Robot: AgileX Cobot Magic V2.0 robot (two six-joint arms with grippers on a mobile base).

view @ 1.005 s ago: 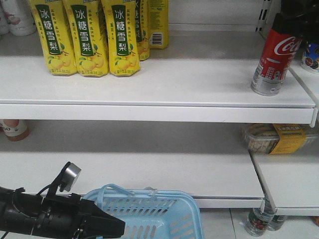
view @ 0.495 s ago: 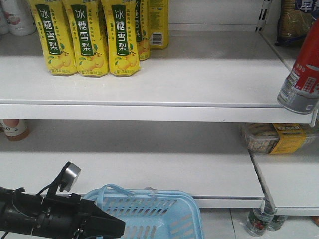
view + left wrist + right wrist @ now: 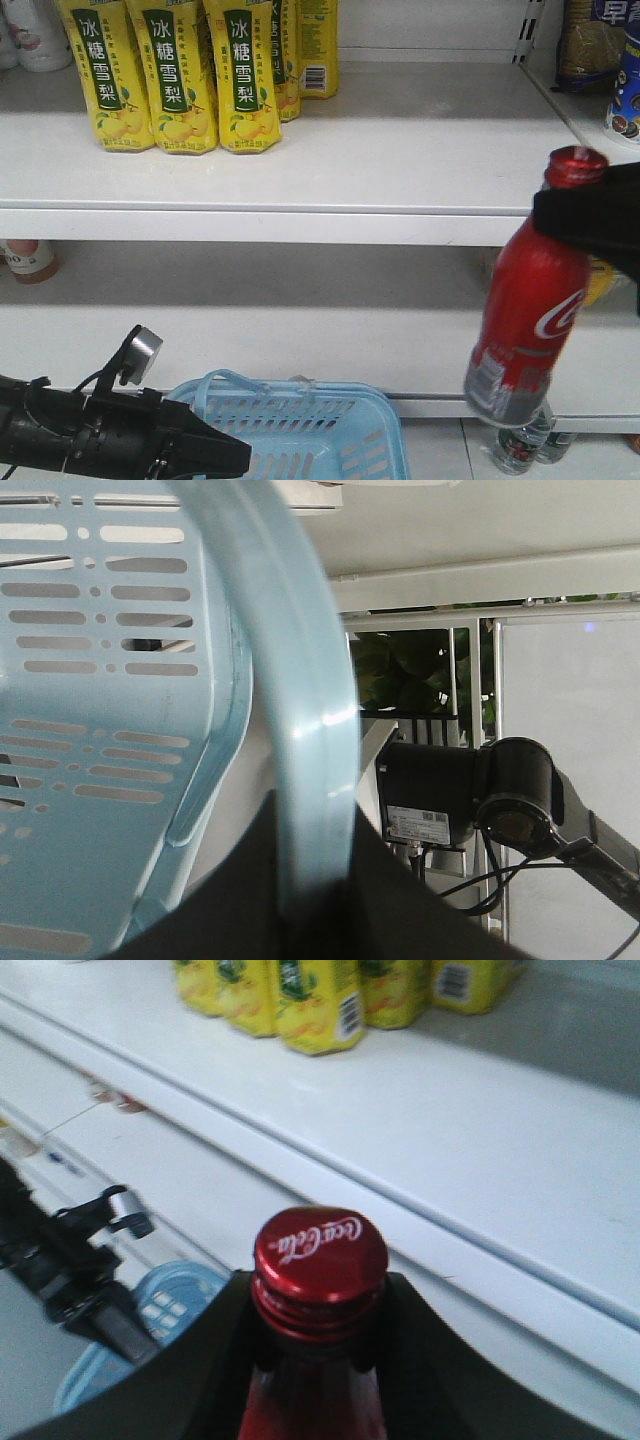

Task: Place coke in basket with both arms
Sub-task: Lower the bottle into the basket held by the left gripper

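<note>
The coke (image 3: 527, 320) is a slim red Coca-Cola container with a red screw cap (image 3: 320, 1250) and a silver lower part. It hangs tilted in the air at the right, in front of the lower shelf. My right gripper (image 3: 585, 222) is shut on its neck just under the cap, and its black fingers (image 3: 430, 1360) flank the neck in the right wrist view. The light blue basket (image 3: 330, 435) is at the bottom centre, to the left of and below the coke. My left gripper (image 3: 215, 455) is shut on the basket's loop handle (image 3: 315, 780).
Yellow pear-drink cartons (image 3: 180, 75) stand on the upper white shelf (image 3: 400, 150). A packaged food tray (image 3: 600, 275) lies on the lower shelf at the right. Small bottles (image 3: 520, 445) stand on the floor under the coke. The shelf lip (image 3: 300, 225) juts forward.
The coke has left the upper shelf: it swung out to the right, then came down and leftward in front of the lower shelf. The left arm and basket have not moved.
</note>
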